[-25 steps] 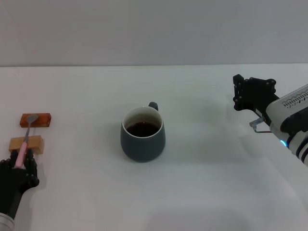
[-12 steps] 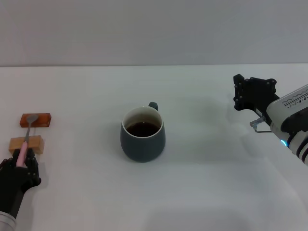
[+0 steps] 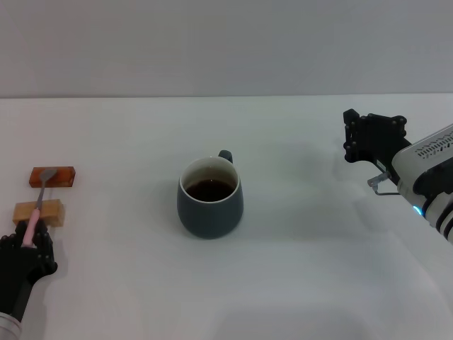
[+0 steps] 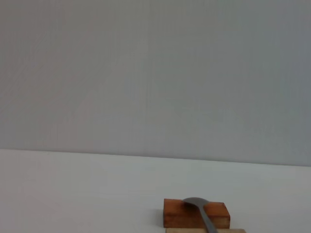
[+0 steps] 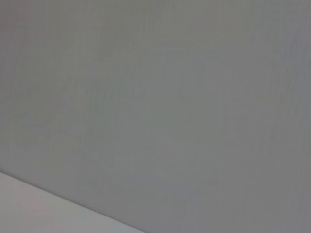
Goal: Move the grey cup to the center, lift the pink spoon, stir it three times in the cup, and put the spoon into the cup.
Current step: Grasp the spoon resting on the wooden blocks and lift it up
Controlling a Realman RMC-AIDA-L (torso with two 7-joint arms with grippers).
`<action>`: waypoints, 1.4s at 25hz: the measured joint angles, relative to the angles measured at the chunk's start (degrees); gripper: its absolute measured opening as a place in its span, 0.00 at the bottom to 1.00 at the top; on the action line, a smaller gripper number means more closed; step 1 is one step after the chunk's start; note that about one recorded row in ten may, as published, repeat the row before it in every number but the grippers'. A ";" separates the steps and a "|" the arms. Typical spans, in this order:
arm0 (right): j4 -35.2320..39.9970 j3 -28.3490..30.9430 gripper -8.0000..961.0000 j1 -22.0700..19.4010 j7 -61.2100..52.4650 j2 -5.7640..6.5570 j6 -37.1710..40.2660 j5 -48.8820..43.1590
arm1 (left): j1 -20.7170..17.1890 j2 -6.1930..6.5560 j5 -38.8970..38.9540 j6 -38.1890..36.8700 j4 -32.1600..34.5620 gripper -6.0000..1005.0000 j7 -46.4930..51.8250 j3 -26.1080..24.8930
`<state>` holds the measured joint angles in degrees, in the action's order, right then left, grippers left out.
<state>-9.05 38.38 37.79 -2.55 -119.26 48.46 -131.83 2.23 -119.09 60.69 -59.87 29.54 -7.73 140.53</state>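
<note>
Blocks (image 3: 47, 193) prop pink spoon (image 3: 37, 205) in left gripper (image 3: 28, 237).

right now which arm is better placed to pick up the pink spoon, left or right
Left. The left gripper is already at the handle end of the pink spoon, which lies across two blocks at the table's left edge. The right gripper hangs far right, beyond the grey cup.

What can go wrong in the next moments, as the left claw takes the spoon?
The pink spoon still rests across the tan block and the orange block; the left claw has closed on its handle end and could push the blocks. Later, the grey cup holds dark liquid that could splash during stirring.
</note>
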 joint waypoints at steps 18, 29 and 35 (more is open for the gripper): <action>-0.06 -0.50 0.01 0.00 0.00 0.00 0.15 0.00 | -0.12 0.00 1.46 0.04 0.09 0.17 0.00 0.07; -0.62 -0.50 0.01 0.00 0.00 0.00 0.12 0.00 | -0.21 0.00 1.22 -0.28 0.08 0.16 -0.07 0.10; -0.66 -0.50 0.01 0.00 0.00 0.00 0.07 0.00 | -0.16 0.00 1.04 -0.37 0.25 0.16 -0.04 0.10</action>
<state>-9.71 37.88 37.79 -2.55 -119.26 48.52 -131.83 2.08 -119.09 61.73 -60.24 29.79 -7.78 140.63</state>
